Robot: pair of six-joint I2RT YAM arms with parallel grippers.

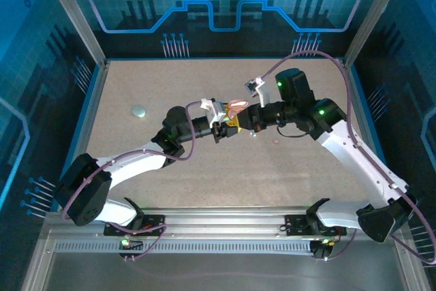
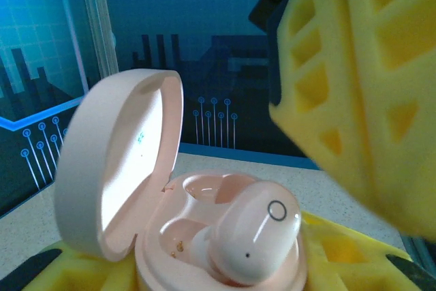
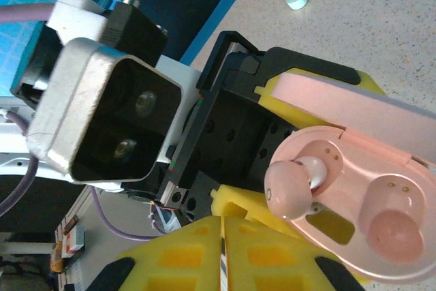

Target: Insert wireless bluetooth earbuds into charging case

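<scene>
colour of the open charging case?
The case is pale pink, matching the earbud in it; clearest in the left wrist view.

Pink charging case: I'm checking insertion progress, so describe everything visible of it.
The charging case is a glossy pale-pink plastic oval, its hinged lid standing open. Inside are two wells with small gold contacts. One holds a pink earbud, sitting tilted and seemingly not fully seated. The other well looks empty. The case is held above the table, clamped between the yellow fingers of the left gripper.
</scene>
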